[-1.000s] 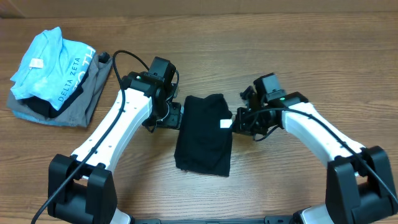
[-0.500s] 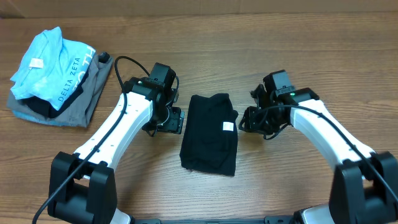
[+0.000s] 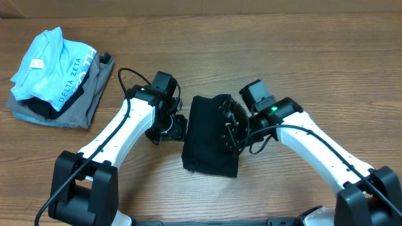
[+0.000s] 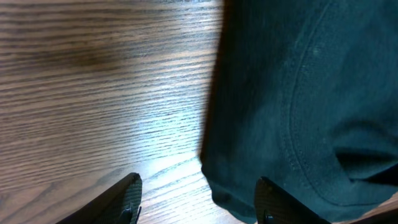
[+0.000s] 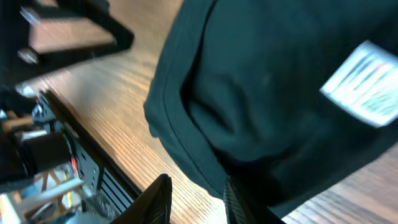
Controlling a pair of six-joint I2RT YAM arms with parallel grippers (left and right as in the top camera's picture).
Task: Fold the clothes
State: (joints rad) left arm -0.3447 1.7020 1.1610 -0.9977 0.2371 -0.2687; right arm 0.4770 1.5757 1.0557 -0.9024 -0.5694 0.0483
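Note:
The black T-shirt (image 3: 207, 141) lies folded into a narrow rectangle on the wooden table between my two arms. My left gripper (image 3: 176, 127) sits low at its left edge. In the left wrist view the left gripper (image 4: 198, 205) is open. One finger stands on bare wood and the other at the shirt (image 4: 298, 93) hem. My right gripper (image 3: 230, 129) hovers over the shirt's right half and hides the white tag in the overhead view. In the right wrist view the right gripper (image 5: 198, 202) is open beside a fold of the shirt (image 5: 261, 74), and the white tag (image 5: 367, 84) shows.
A light blue shirt lettered "DELTA ZETA" (image 3: 47, 63) lies on a grey folded garment (image 3: 81, 107) at the far left of the table. The left arm's dark hardware (image 5: 56, 155) shows close by in the right wrist view.
My right gripper opened, drew back to the right, then swung left over the shirt and now covers the tag. The shirt shifted slightly right. My left gripper stayed at the left edge.

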